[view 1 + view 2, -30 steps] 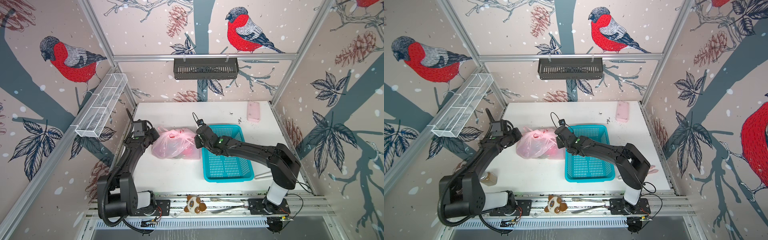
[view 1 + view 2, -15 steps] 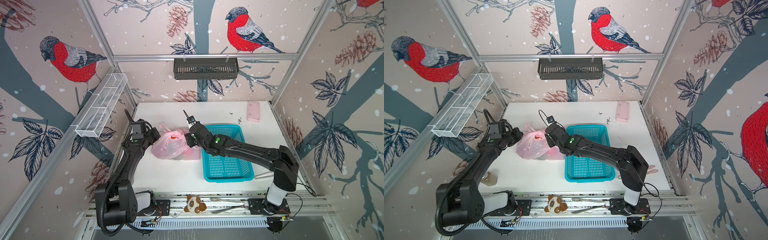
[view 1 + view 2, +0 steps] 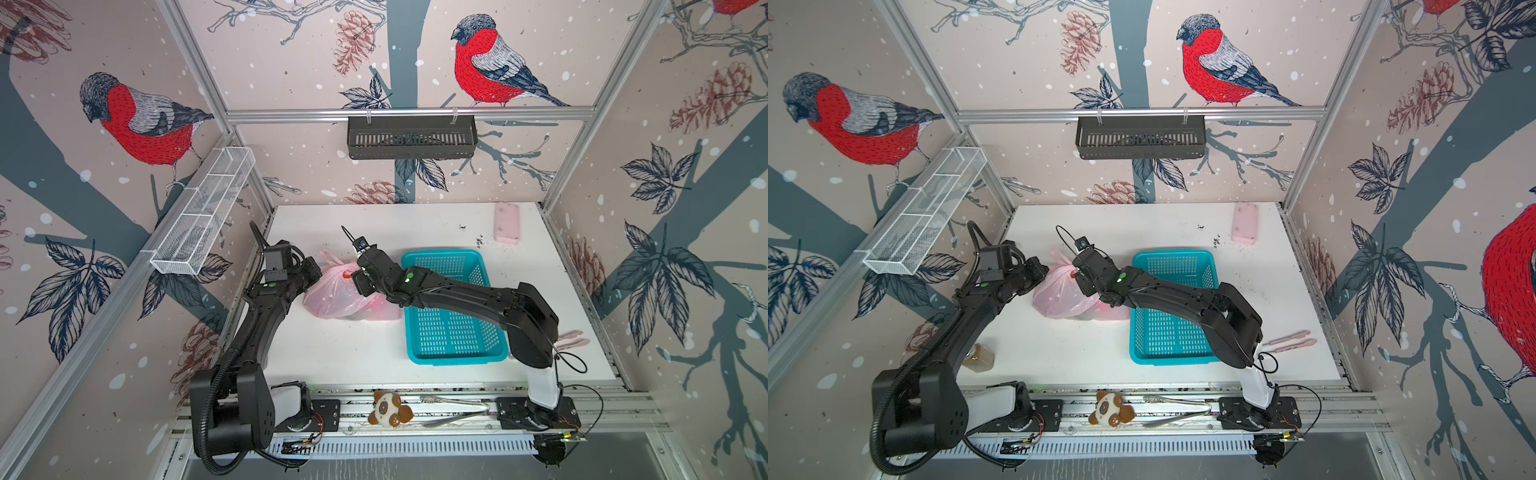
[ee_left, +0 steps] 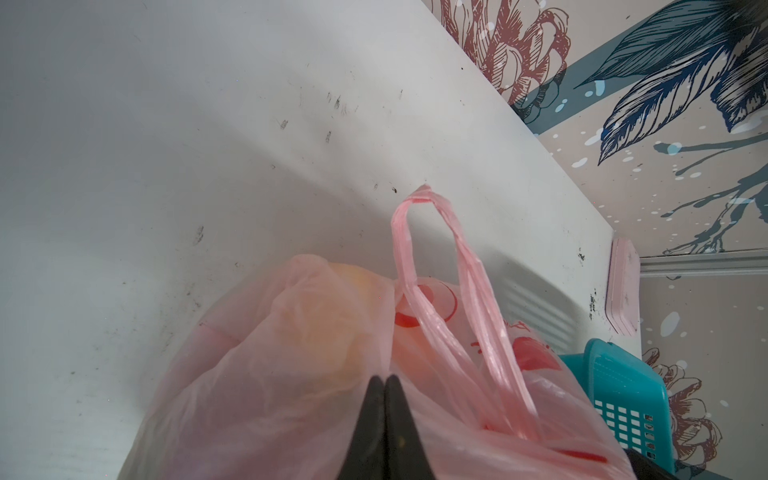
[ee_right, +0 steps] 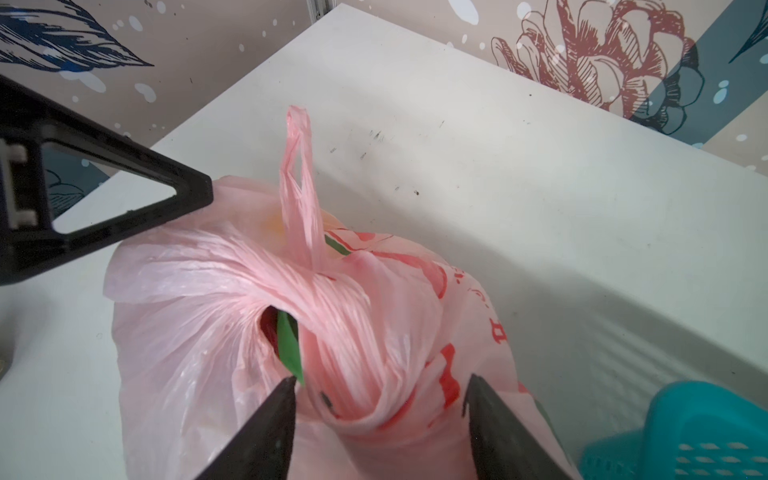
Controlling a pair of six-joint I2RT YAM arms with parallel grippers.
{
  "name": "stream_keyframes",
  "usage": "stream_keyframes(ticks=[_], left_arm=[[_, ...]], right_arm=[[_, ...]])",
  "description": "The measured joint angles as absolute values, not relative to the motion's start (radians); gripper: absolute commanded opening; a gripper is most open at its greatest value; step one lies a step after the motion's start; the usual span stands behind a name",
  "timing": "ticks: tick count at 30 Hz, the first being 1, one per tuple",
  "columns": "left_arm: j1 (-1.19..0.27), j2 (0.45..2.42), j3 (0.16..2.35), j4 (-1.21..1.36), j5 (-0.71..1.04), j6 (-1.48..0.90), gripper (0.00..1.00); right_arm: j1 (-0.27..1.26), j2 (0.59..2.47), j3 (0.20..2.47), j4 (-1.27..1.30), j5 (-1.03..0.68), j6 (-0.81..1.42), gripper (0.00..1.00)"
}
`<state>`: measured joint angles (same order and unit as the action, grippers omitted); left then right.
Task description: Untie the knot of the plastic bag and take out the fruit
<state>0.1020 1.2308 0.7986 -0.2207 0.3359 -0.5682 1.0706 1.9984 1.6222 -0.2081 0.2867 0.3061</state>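
**Knot between the right jaws**

Your right gripper (image 5: 380, 382) stands wide, its jaws astride the knot (image 5: 340, 307), whose twisted strand runs away from the wrist to an upright handle (image 5: 297, 183). Your left gripper (image 4: 384, 379) is closed at the edge of the bag (image 3: 332, 295), away from the basket (image 3: 442, 254); whether it pinches film is unclear. The fruit (image 5: 289, 345) shows as a green scale tip and as yellow-orange through the film.
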Motion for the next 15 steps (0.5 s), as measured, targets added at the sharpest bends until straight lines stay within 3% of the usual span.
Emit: stream_keyframes(ticks=[4,6,15], left_arm=[[0.102,1.230,0.798,-0.214,0.336,-0.569,0.00],[0.102,1.230,0.798,-0.214,0.336,-0.569,0.00],[0.102,1.233,0.798,-0.214,0.292,-0.567,0.00]], right_arm=[[1.066,2.006,1.620,-0.211,0.287,0.303,0.30],[1.063,2.004,1.613,-0.210,0.288,0.306,0.23],[1.037,1.898,1.516,-0.178,0.278,0.313,0.14]])
